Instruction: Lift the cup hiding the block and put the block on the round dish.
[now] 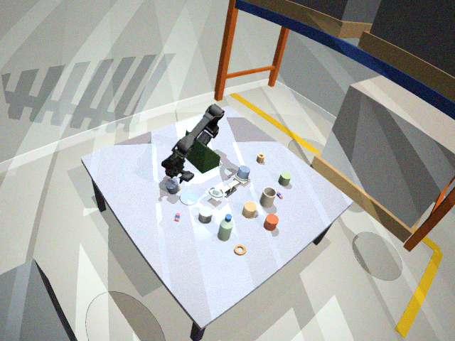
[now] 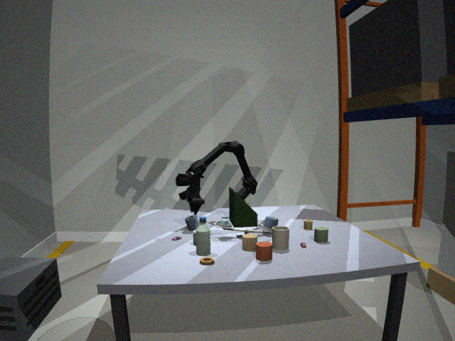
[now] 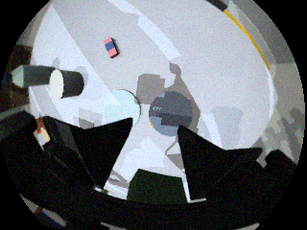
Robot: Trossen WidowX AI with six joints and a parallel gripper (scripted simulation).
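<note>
One blue-grey cup (image 1: 171,185) (image 2: 191,222) (image 3: 170,114) is off the balance, on the table beside the round dish, looking slightly tilted in the exterior view. My gripper (image 2: 195,214) (image 3: 155,125) is open just above it, with nothing between the fingertips. The pale blue dish (image 1: 188,198) (image 3: 121,106) has nothing on it and no cup above it. A small mint block (image 1: 215,192) (image 2: 224,221) lies uncovered on the balance's left pan. The other cup (image 1: 243,172) (image 2: 271,222) stands on the right pan of the balance (image 1: 231,186).
A dark green wedge (image 1: 202,157) (image 2: 242,213) (image 3: 156,187) stands behind the balance. An orange bit shows at the freed cup's edge. A white-grey cylinder (image 1: 205,214) and a green bottle (image 1: 225,229) (image 2: 202,240) stand in front of the dish. Several other cylinders, a tan mug (image 1: 267,197) and an orange ring (image 1: 241,247) are farther right.
</note>
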